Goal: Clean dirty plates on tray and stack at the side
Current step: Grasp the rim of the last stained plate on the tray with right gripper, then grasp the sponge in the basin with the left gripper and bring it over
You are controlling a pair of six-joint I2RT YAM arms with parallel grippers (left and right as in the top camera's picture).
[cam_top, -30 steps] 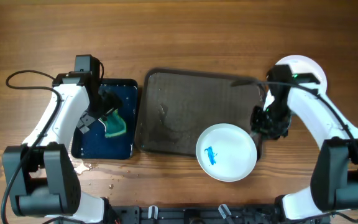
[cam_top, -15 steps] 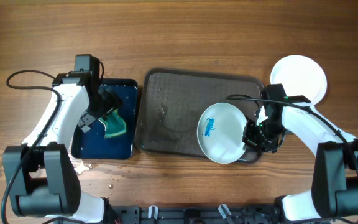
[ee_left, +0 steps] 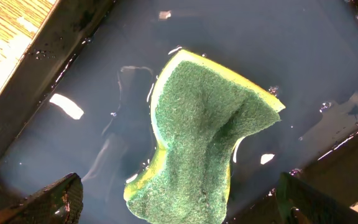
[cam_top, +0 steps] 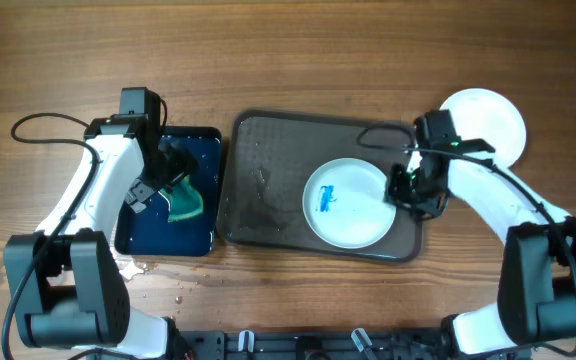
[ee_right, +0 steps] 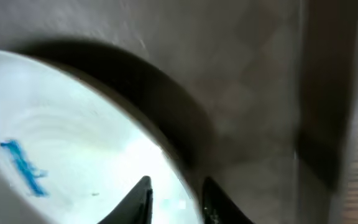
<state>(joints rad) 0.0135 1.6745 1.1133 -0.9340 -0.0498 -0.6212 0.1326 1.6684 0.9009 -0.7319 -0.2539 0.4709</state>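
Note:
A white plate [cam_top: 346, 203] with a blue smear left of its centre is over the right half of the dark grey tray [cam_top: 268, 180]. My right gripper [cam_top: 404, 188] is closing on the plate's right rim; the right wrist view shows the rim [ee_right: 73, 155] between the fingers [ee_right: 176, 202], tilted above the tray. A clean-looking white plate [cam_top: 488, 118] lies on the table at the far right. My left gripper [cam_top: 168, 180] is open over the green-yellow sponge [ee_left: 204, 137], its fingers on either side without touching. A third plate is not in view.
The sponge lies in shallow water in the narrow black tray [cam_top: 193, 240] left of the grey tray. Water drops are on the wood [cam_top: 153, 270] in front of the black tray. A black cable [cam_top: 38, 125] runs at the far left.
My right gripper carried the smeared plate from the tray's front right edge up and left onto the tray's right half. The left arm and sponge have not moved.

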